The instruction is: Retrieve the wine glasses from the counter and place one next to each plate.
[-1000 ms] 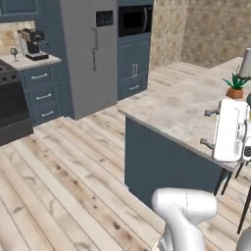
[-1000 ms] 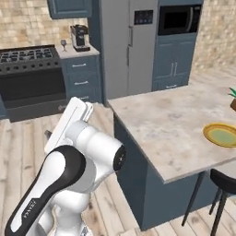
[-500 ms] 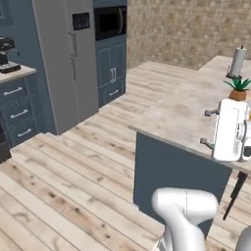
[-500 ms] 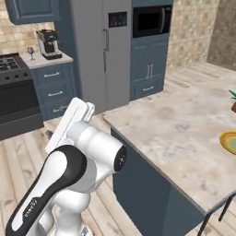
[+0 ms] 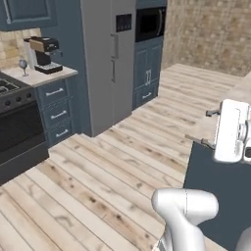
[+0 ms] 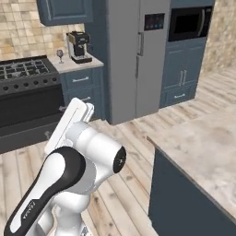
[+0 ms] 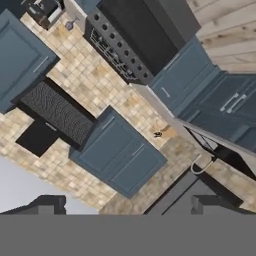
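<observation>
Pale plank flooring (image 5: pixel 112 176) runs across the room to dark-blue cabinets, a tall grey fridge (image 6: pixel 133 55) and a built-in microwave (image 6: pixel 190 22). The short counter (image 5: pixel 41 74) of beige marbled stone sits between the black stove (image 6: pixel 27 73) and the fridge. At its back edge stands a coffee machine (image 5: pixel 44 54), and beside that, toward the stove, one small stemmed wine glass (image 5: pixel 23 65); in the right base view the same glass (image 6: pixel 59 55) shows at the counter's stove-side edge. The island top (image 6: pixel 207 143) fills the lower right there. Compared with half a second ago, both base views have swung toward the stove, bringing the counter closer and the island's plant and plate out of frame. In the hand view, the gripper (image 7: pixel 125 205) has its jaws spread fully apart, holding nothing.
</observation>
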